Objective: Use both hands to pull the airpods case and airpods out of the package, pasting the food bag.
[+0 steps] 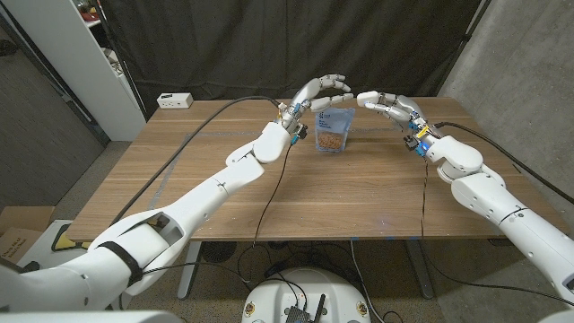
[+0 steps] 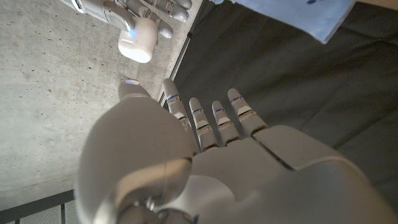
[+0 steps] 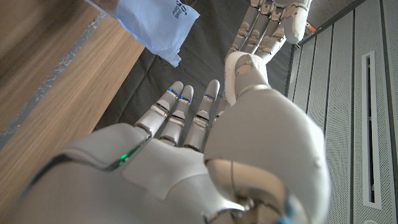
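Note:
A pale blue food bag (image 1: 333, 132) with brown contents stands upright on the wooden table (image 1: 224, 193), toward the far side. My left hand (image 1: 321, 92) hovers above the bag's top left, fingers spread and empty. My right hand (image 1: 387, 106) hovers above its top right, fingers extended toward the left hand, also empty. Neither touches the bag. In the left wrist view my left hand (image 2: 205, 143) points past the bag's blue top (image 2: 298, 15), with the right hand (image 2: 140, 25) opposite. In the right wrist view my right hand (image 3: 186, 143) faces the bag (image 3: 155, 25) and left hand (image 3: 270, 25).
A small white box (image 1: 175, 100) sits at the table's far left corner. A black cable (image 1: 215, 117) runs across the table toward the left arm. A white shelf unit (image 1: 99, 54) stands at the left, a dark curtain behind.

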Action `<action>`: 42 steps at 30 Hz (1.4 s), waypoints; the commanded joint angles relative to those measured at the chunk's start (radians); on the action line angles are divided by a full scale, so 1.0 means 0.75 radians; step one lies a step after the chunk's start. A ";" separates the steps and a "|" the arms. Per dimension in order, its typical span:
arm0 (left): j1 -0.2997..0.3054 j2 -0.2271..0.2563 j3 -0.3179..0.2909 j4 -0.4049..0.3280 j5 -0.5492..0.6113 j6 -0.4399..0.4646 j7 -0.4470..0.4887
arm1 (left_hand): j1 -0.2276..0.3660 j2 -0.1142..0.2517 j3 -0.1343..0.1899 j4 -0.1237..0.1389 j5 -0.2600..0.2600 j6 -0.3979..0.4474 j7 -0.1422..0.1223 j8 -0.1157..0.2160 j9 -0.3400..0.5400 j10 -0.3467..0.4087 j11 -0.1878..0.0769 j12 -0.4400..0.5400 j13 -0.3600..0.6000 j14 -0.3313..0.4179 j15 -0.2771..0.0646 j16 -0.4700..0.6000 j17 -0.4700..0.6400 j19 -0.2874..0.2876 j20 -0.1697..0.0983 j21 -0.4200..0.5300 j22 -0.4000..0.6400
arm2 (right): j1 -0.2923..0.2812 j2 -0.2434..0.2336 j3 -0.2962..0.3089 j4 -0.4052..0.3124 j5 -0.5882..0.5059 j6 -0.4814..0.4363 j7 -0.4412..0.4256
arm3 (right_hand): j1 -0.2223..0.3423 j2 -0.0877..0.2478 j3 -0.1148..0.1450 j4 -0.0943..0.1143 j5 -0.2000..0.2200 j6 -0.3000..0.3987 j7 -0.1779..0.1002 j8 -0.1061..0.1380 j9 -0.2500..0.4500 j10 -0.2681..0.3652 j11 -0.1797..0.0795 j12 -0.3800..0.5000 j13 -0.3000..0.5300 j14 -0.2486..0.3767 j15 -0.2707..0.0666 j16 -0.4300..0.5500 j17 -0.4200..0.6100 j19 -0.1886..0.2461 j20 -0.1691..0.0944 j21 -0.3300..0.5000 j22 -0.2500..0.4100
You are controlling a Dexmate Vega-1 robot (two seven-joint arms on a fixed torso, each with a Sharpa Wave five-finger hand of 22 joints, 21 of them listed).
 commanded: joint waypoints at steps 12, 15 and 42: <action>-0.035 -0.019 0.033 0.050 0.113 -0.075 0.066 | 0.021 0.005 0.010 -0.022 0.004 -0.083 -0.051 -0.016 -0.015 -0.095 -0.004 -0.028 0.028 -0.069 -0.054 -0.012 0.007 -0.026 0.004 -0.012 0.004 | -0.027 0.018 0.006 -0.042 0.038 -0.005 0.021 | 0.010 -0.058 0.009 -0.022 0.028 0.289 0.031 0.090 -0.029 0.067 0.002 0.034 0.013 0.058 -0.186 -0.026 -0.034 0.025 0.012 0.003 0.000; -0.037 -0.016 0.033 0.051 0.104 -0.084 0.049 | 0.020 0.003 0.010 -0.024 0.004 -0.083 -0.054 -0.013 -0.017 -0.103 -0.010 -0.030 0.030 -0.075 -0.054 -0.012 0.007 -0.030 0.007 -0.013 0.004 | -0.022 0.012 0.004 -0.045 0.044 -0.022 0.027 | 0.009 -0.063 0.009 -0.022 0.034 0.300 0.030 0.091 -0.035 0.074 0.002 0.037 0.015 0.064 -0.184 -0.029 -0.036 0.027 0.014 0.002 0.000; -0.109 -0.046 0.035 0.177 0.079 -0.128 0.003 | 0.027 0.016 0.020 -0.038 0.008 -0.005 -0.055 0.020 -0.041 -0.102 -0.017 -0.022 0.046 -0.077 -0.055 0.001 0.008 -0.034 0.019 -0.013 0.004 | 0.087 0.000 -0.026 0.018 0.078 -0.135 0.110 | -0.029 -0.064 0.020 0.001 0.073 0.274 0.039 0.048 -0.084 0.050 0.016 0.028 0.021 0.072 -0.161 -0.060 -0.044 0.031 0.022 -0.009 0.000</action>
